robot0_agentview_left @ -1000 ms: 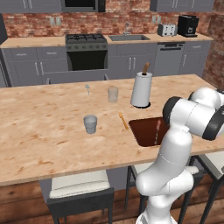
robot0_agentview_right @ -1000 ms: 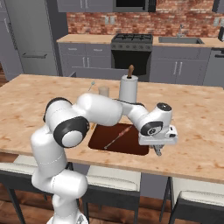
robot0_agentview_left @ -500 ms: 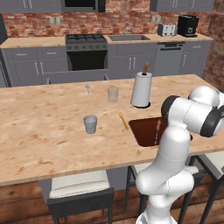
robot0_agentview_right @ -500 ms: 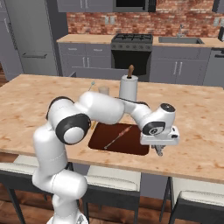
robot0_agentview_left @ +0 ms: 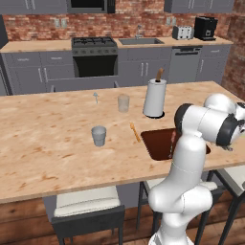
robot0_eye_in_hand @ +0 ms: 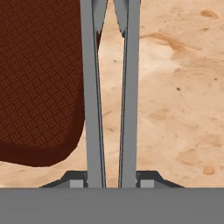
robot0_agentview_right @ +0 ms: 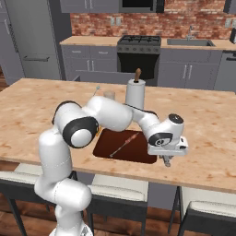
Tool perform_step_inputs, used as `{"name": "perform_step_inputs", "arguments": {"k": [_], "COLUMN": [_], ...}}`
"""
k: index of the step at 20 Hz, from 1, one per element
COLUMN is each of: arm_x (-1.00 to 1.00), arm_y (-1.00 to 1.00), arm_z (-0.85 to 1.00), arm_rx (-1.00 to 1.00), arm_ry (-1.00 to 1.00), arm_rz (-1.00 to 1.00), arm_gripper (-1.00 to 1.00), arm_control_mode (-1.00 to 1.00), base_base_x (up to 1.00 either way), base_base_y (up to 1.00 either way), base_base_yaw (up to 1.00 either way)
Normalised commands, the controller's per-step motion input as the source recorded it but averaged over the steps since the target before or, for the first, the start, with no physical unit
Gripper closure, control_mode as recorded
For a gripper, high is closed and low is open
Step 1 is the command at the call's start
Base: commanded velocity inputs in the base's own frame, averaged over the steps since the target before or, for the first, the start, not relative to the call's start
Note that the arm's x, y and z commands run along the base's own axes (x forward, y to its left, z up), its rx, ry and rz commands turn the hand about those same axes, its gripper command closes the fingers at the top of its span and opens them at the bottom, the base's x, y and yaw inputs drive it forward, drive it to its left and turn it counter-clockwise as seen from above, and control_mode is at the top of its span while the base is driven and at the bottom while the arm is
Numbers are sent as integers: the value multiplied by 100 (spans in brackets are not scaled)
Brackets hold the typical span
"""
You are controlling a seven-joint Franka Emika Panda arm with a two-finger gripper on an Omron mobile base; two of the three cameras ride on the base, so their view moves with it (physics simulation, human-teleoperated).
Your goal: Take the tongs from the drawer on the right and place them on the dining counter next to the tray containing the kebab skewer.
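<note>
Two arms of tongs [robot0_eye_in_hand: 111,87]: pinched at their handle end between the gripper [robot0_eye_in_hand: 112,181] fingers, squeezed nearly parallel, tips pointing away from the hand; held that way prob. so they go down flat & lengthwise.
Gripper state: fingers clamped on the tongs, one each side, no slack seen.
Gripper position: just off the tray's [robot0_agentview_right: 103,145] right edge in right base view, low over the dining counter [robot0_agentview_right: 212,133], near its front edge; gripper [robot0_agentview_right: 167,161] points down at the stone.
Tray: dark reddish-brown, low rim, flat on counter in front of paper-towel roll [robot0_agentview_left: 155,97]; hand view shows its rounded corner [robot0_eye_in_hand: 39,87] beside the tongs, one tong arm crossing over the rim edge.
Kebab skewer [robot0_agentview_right: 123,144]: lies diagonally inside the tray, untouched.
Other items rel. to tray: two cups [robot0_agentview_left: 99,135] and orange stick [robot0_agentview_left: 135,132] to its left, well apart from the drop spot.
Step (judged): final lowering beside the tray; release not yet done.
Risk (judged): tong tips overlapping the tray rim, could end up resting on it rather than next to it.
</note>
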Motion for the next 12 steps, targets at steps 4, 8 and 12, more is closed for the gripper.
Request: {"name": "perform_step_inputs", "arguments": {"k": [4,8,12], "arm_x": [9,2,13], "arm_y": [0,0,-1], "arm_z": [-23,-24,-22], "arm_rx": [0,0,0], "arm_ry": [-2,0,0], "arm_rz": [-1,0,0], "arm_gripper": [100,100,100], "arm_control_mode": [-100,-100,-100], "base_base_x": [0,0,0], "base_base_y": [0,0,0], "base_base_yaw": [0,0,0]}}
